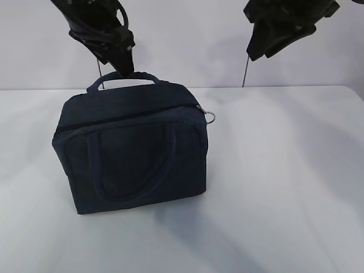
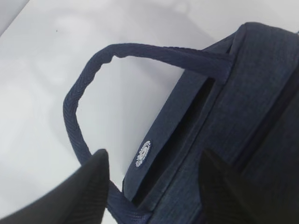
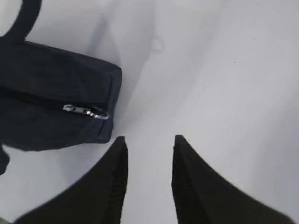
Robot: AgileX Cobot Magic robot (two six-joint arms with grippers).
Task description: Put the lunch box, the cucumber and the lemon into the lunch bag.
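Note:
The dark navy lunch bag point(image 1: 136, 153) stands upright on the white table, left of centre. Its top zipper looks shut, with the silver ring pull point(image 1: 211, 116) hanging at the right end. My left gripper point(image 1: 120, 60) hangs open just above the bag's rear handle point(image 1: 122, 78). In the left wrist view its fingers straddle the bag's back edge point(image 2: 252, 93) and the handle loop point(image 2: 93, 79) without touching either. My right gripper point(image 3: 149, 137) is open over bare table, right of the bag's zipper end point(image 3: 86, 111). The lunch box, cucumber and lemon are out of view.
The white table point(image 1: 284, 199) stretches to the right and front of the bag. A pale wall point(image 1: 193, 51) rises behind the table's back edge. The right arm point(image 1: 278, 28) hangs high at the upper right.

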